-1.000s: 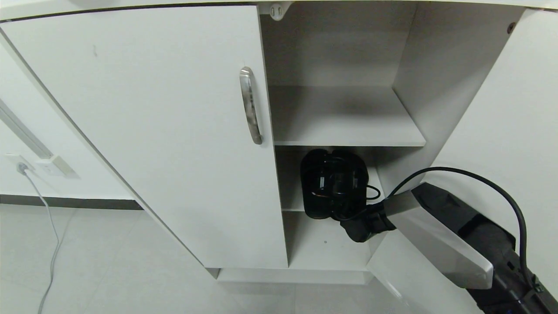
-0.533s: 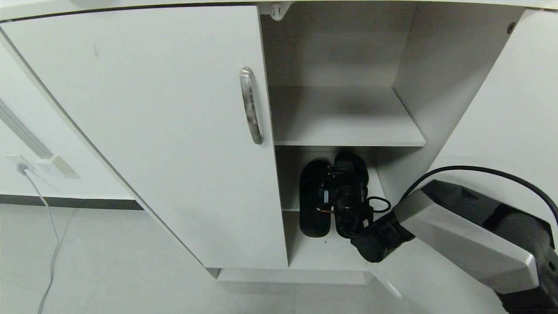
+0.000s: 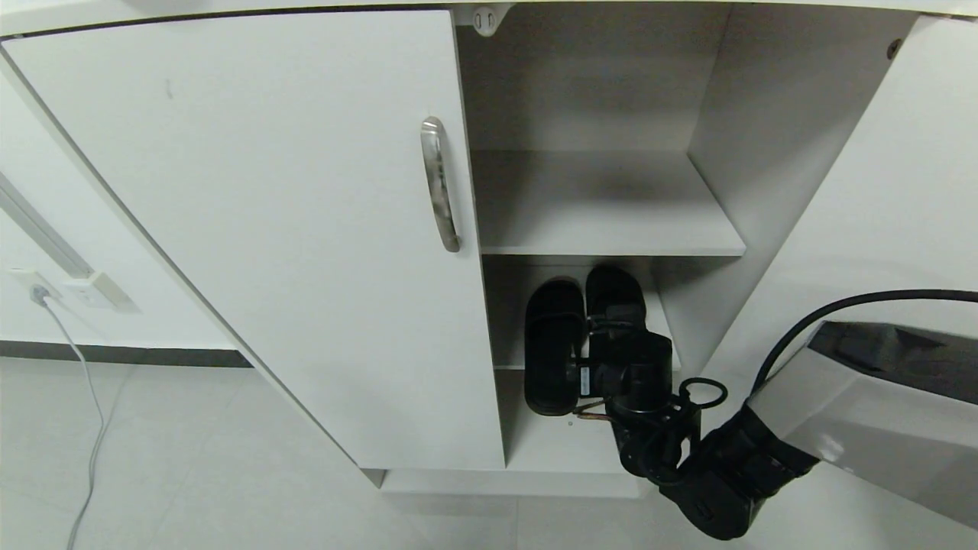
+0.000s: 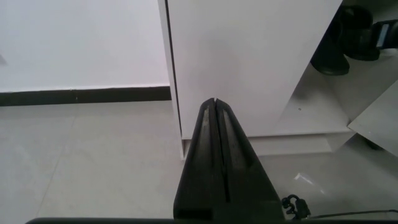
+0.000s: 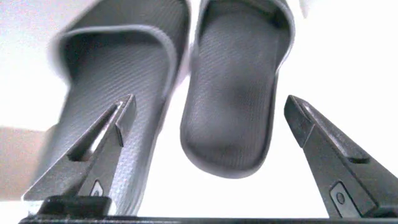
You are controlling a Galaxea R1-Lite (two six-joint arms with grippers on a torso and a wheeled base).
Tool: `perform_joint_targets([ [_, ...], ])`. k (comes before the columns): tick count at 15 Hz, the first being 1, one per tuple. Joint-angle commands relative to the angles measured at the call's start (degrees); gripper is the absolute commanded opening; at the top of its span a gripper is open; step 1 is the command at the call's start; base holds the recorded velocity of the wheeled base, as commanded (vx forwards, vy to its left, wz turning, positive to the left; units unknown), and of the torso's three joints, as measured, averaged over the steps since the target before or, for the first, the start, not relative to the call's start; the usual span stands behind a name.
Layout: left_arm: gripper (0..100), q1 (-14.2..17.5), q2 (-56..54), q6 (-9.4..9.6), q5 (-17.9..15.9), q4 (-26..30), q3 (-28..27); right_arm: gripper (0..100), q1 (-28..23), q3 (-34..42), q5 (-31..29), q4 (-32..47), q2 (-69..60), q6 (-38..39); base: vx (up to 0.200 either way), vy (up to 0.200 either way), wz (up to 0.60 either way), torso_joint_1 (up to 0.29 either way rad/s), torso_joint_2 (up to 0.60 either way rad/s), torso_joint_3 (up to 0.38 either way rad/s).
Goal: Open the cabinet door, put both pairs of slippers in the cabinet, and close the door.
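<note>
Right wrist view: we note the right gripper [image 5: 209, 102] spread wide, holding nothing, with the black slippers [image 5: 233, 93] lying side by side just beyond its tips. Head view adds their place, the cabinet's [image 3: 710, 114] lower compartment. Left wrist view: left gripper [image 4: 214, 102] pressed together, above the floor [image 4: 81, 162]
</note>
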Motion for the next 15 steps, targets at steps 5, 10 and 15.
perform_joint_targets([
  [5,0,-0.02,0.07,-0.02,0.01,-0.01,0.01,100,1.67,2.69,-0.05,-0.81,-2.94,0.32,0.000,0.000,0.00,0.000,0.00,0.000],
  [10,0,-0.02,0.07,-0.02,0.01,-0.01,0.01,100,2.03,2.86,-0.05,-0.90,-2.85,0.32,-0.160,0.000,0.00,0.001,0.00,0.001],
  [15,0,-0.02,0.07,-0.02,0.01,-0.01,0.01,100,2.20,3.13,-0.14,-1.34,-2.94,0.32,-0.160,0.000,0.00,0.001,0.00,0.005],
])
